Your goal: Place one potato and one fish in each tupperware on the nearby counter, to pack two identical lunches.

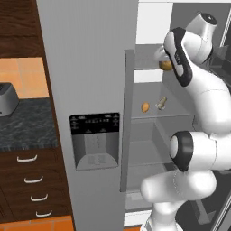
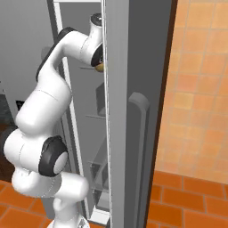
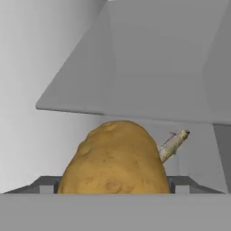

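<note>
My gripper point(image 3: 114, 187) reaches into the open fridge at the upper shelf and is shut on a large brown potato point(image 3: 115, 158), with a dark finger tip point(image 3: 47, 186) against each side of it. The same potato point(image 1: 166, 65) peeks out beside the hand, and its edge shows in the right base view as the potato point(image 2: 100, 67). A thin silvery fish point(image 3: 173, 144) shows past it. On the shelf below sit a second potato point(image 1: 145, 107) and that fish point(image 1: 161, 103). The dark speckled counter point(image 1: 27, 124) is at the left. The tupperware is out of view.
The closed grey fridge door with its dispenser panel point(image 1: 94, 140) stands between fridge and counter. A grey toaster point(image 1: 6, 100) sits on the counter. A grey shelf point(image 3: 149, 67) lies ahead of and below the hand. The open fridge door point(image 2: 133, 111) stands on the right.
</note>
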